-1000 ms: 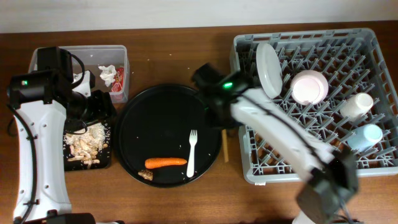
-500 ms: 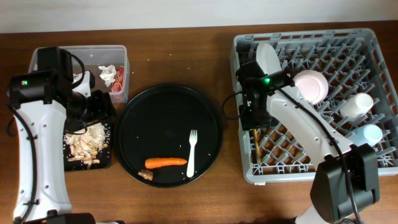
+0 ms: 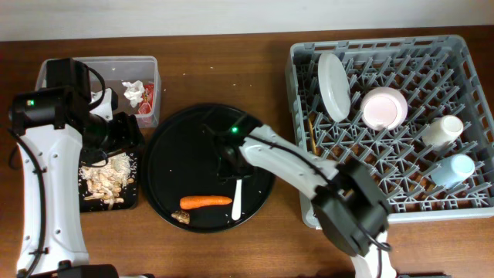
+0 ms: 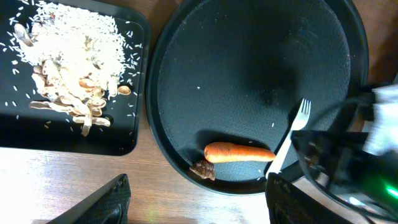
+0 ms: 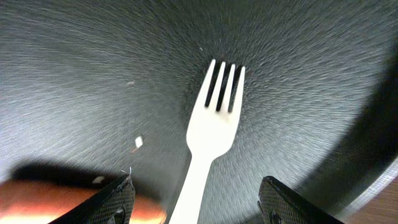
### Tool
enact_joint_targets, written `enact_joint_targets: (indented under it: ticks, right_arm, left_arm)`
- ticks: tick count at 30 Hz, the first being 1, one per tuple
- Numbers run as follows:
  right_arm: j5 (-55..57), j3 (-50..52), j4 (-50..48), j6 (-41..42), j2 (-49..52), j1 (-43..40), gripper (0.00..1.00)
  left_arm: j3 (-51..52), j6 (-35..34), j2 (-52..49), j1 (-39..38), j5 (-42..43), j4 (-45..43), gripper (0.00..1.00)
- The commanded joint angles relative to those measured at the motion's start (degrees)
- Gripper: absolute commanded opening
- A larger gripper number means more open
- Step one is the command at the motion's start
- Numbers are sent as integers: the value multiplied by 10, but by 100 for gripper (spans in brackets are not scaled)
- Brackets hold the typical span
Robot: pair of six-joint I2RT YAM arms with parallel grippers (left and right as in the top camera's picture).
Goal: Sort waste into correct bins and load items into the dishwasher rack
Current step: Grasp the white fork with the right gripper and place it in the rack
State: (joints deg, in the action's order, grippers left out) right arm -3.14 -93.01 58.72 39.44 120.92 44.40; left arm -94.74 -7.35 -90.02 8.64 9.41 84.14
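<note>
Even bright light, blurred right wrist view

the overhead view looks straight down from high above, with the round black tray (image 3: 193,147) mid-frame, the dishwasher rack (image 3: 386,42) to its right and the shallow black tray (image 3: 133,197) to its left. the left wrist view looks down from nearer, framing most of the round black tray and the shallow black tray left of it. the right wrist view sits very close over the round black tray, blurred. all three share the white fork (image 3: 235,202) and the carrot (image 3: 205,201) on it.
</note>
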Motion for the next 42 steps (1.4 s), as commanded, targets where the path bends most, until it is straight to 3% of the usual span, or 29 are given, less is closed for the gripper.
enact_joint_targets:
  ticks: [1,6,9,16,22,23,25,33,34,36,42]
  right_arm:
    - [8,-3,-13,42,41,-2,68]
    - [40,-3,-37,46,60,-2,66]
    - [53,-3,-53,64,60,-3,59]
    - [129,-3,-85,60,60,-3,58]
    - [158,-26,-110,-17,60,-3,60]
    - [158,-26,-110,-17,60,-3,58]
    - [156,-26,-110,-17,60,-3,45]
    - [113,29,-129,-17,60,-2,47]
    - [111,29,-129,-17,60,-2,45]
    - [111,28,-124,-17,60,-2,29]
    - [113,-23,-53,-17,40,-10,24]
  left_arm:
    - [2,1,0,0,-2,-1,69]
    - [2,1,0,0,-2,-1,69]
    - [2,1,0,0,-2,-1,69]
    - [2,1,0,0,-2,-1,69]
    - [2,1,0,0,-2,-1,69]
    - [2,1,0,0,-2,-2,69]
    - [2,1,0,0,-2,-1,70]
    - [2,1,0,0,-2,-1,69]
    - [2,1,0,0,-2,-1,69]
    - [2,1,0,0,-2,-1,69]
    - [2,1,0,0,-2,-1,69]
